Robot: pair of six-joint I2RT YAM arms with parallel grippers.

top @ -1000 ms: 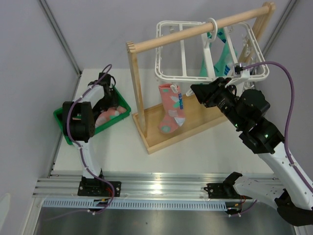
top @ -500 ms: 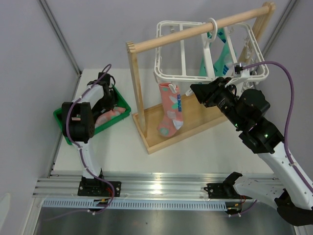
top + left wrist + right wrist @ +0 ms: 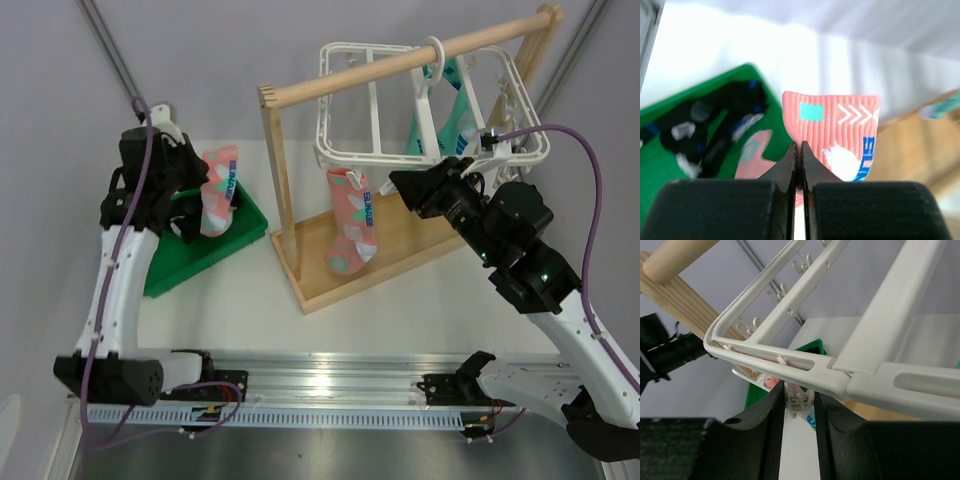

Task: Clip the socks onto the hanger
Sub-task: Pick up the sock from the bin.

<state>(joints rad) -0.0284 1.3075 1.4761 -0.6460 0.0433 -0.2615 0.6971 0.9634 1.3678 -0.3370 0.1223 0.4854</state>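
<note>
My left gripper (image 3: pixel 199 198) is shut on the ribbed cuff of a salmon-pink sock (image 3: pixel 218 190), which hangs in the air above the green tray (image 3: pixel 190 262). In the left wrist view the closed fingertips (image 3: pixel 799 150) pinch that sock (image 3: pixel 840 125). The black socks (image 3: pixel 715 125) lie in the tray. A second pink sock (image 3: pixel 350 225) hangs clipped under the white hanger (image 3: pixel 350 100). My right gripper (image 3: pixel 396 183) is at the hanger's near edge. Its jaws press both sides of a small white clip (image 3: pixel 799 401) under the hanger frame (image 3: pixel 840 376).
The hanger hooks onto the round rod (image 3: pixel 400 65) of a light wooden rack with a flat base (image 3: pixel 390 262). A teal-green sock (image 3: pixel 455 120) hangs at the hanger's far side. The tray stands at the table's left, near the wall post.
My left gripper closed on the pink sock in the tray and lifted it up and out, above the tray. The right arm has stayed still on the clip.
</note>
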